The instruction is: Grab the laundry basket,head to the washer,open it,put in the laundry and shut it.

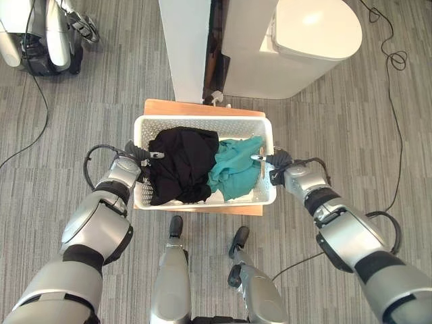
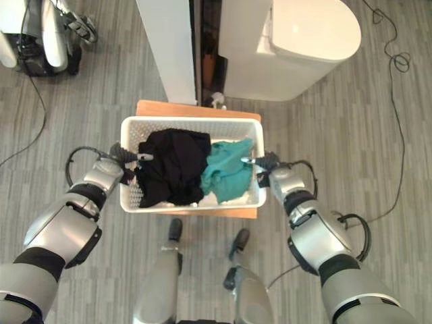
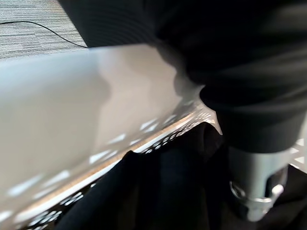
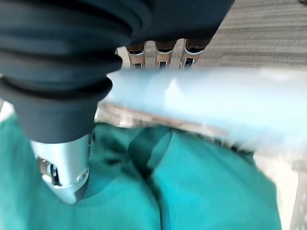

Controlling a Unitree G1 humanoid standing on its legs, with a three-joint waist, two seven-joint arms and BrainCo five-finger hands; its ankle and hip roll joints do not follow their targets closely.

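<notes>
At mid-frame the left hand (image 1: 138,156) and right hand (image 1: 275,162) each straddled a side rim of the white laundry basket (image 1: 202,123), thumbs inside, fingers outside. It sat on a wooden stand (image 1: 169,106) holding a black garment (image 1: 179,164) and a teal garment (image 1: 234,165). Lifting well probably meant raising both sides evenly, keeping the basket level. The washer (image 1: 297,47) stood at upper right.

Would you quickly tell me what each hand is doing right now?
Left hand: open astride the basket rim, thumb inside.
Right hand: open astride the basket's opposite rim, thumb inside.
</notes>
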